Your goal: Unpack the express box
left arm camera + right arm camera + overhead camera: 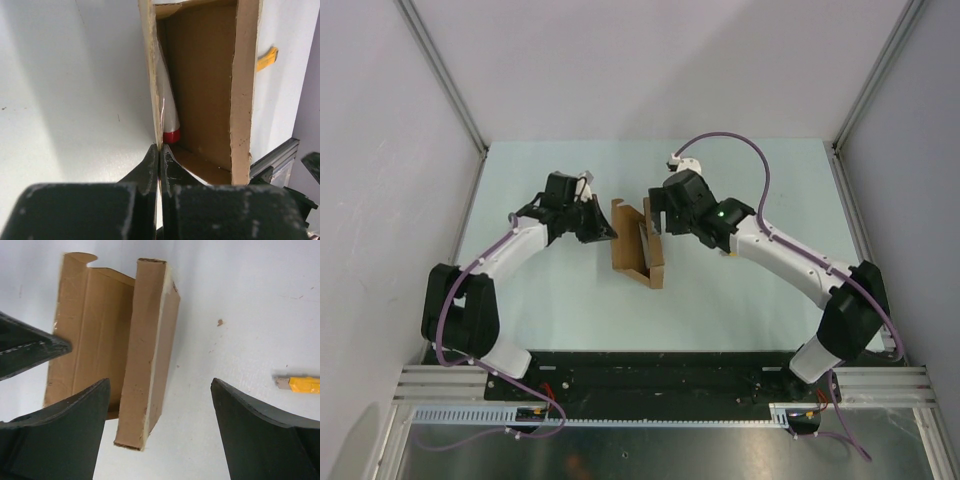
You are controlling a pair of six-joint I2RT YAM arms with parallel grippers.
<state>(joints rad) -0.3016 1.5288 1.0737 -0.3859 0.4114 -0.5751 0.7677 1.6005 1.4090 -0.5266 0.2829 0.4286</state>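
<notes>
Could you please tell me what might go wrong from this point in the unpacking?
The left hand pinches only a thin edge of the express box, so the cardboard might slip free or tear. The white tube leans inside and could slide out if the box tips. The open right hand straddles one box wall and might knock it.

In the left wrist view you get only a sliver of the white tube (170,117) and red cap (171,136); the rest sits behind the express box (200,85) wall, whose far end runs off the top edge. The yellow knife (300,385) is cut by the right wrist view's right edge. Box contents: too small to read from above.
</notes>
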